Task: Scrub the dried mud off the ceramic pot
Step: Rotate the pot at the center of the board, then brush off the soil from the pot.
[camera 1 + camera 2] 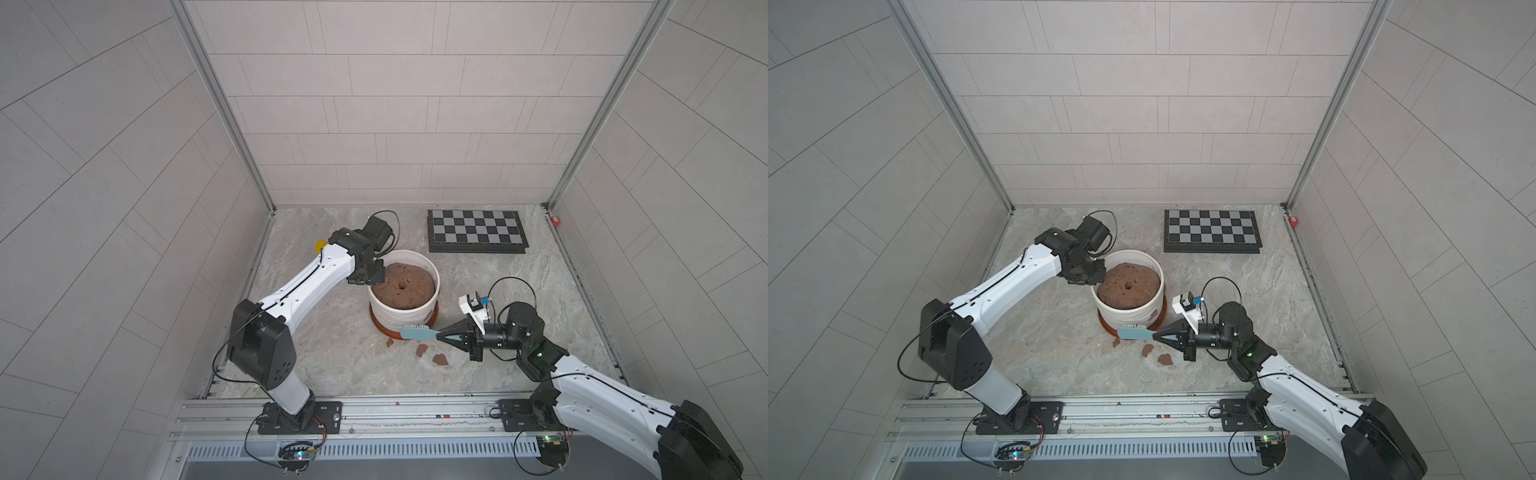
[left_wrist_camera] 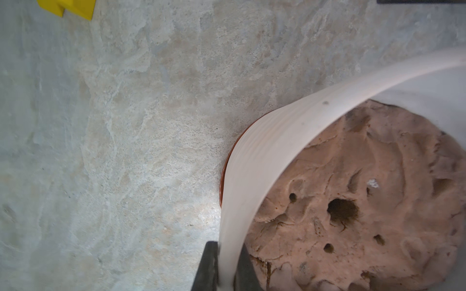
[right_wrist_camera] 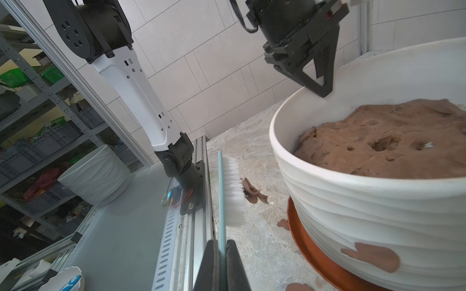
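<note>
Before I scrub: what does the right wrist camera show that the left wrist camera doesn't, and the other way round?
Only right wrist: the brush gripped in the right gripper, bristles facing the ceramic pot with a gap between; a dried mud blotch on the pot's ribbed side; loose flakes on the table. Only left wrist: a yellow object at the picture's edge. Both: the left gripper, jaws shut on the pot's rim, the soil mound with its hole, and the orange saucer.

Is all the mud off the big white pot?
No, a flat reddish-brown mud blotch sticks to the white ribbed ceramic pot.
</note>
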